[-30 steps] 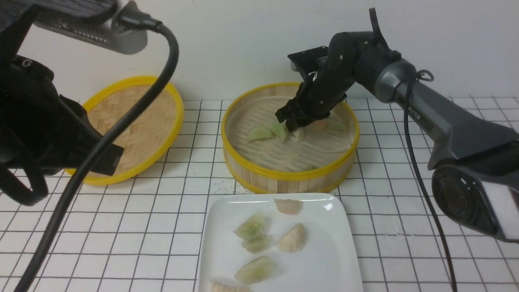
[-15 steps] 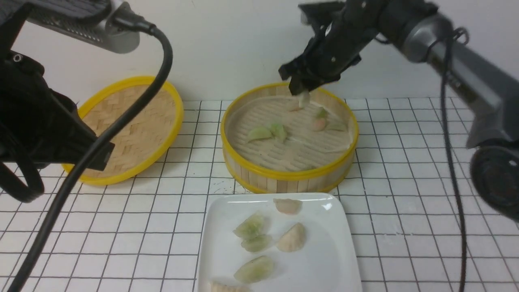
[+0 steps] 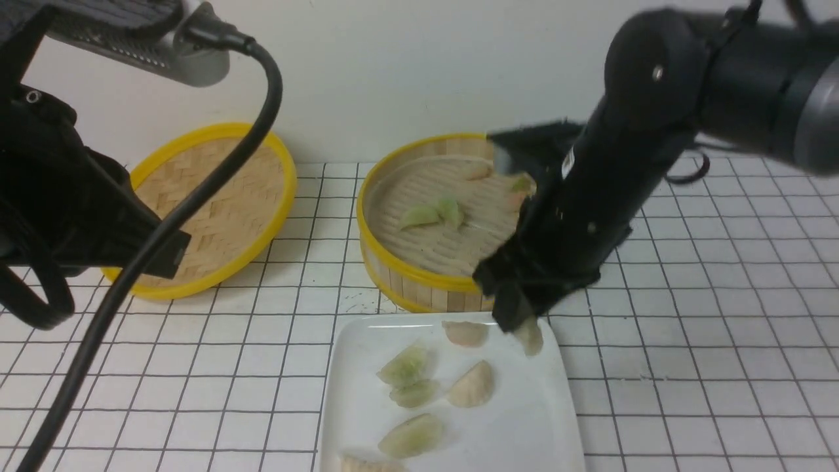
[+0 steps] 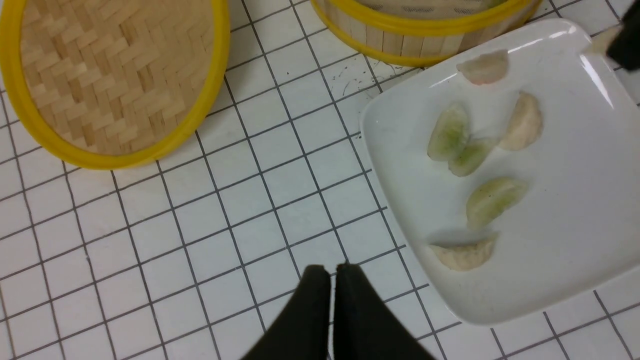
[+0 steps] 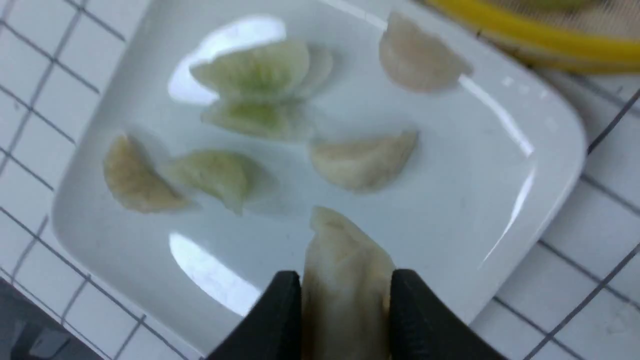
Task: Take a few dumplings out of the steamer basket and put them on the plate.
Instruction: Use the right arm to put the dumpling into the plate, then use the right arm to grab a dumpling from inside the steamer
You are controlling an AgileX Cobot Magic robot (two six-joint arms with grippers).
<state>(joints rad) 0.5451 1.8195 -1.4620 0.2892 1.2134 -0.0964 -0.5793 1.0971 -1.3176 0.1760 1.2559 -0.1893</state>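
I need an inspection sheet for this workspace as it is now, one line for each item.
Surface: white tiled table, dark specks on one tile near the basket.
Job's things: steamer basket with leftover dumplings, partly hidden by the right arm; plate with six served dumplings lying on it.
Clutter: woven lid beside the basket, on the robot's left.
Tools: right tool shut on a cream dumpling above the plate's far right corner; left tool shut, empty, above the tiles.
Cables: thick black cable in front of the left arm; thin loop under the right arm.
Surroundings: plain white wall.
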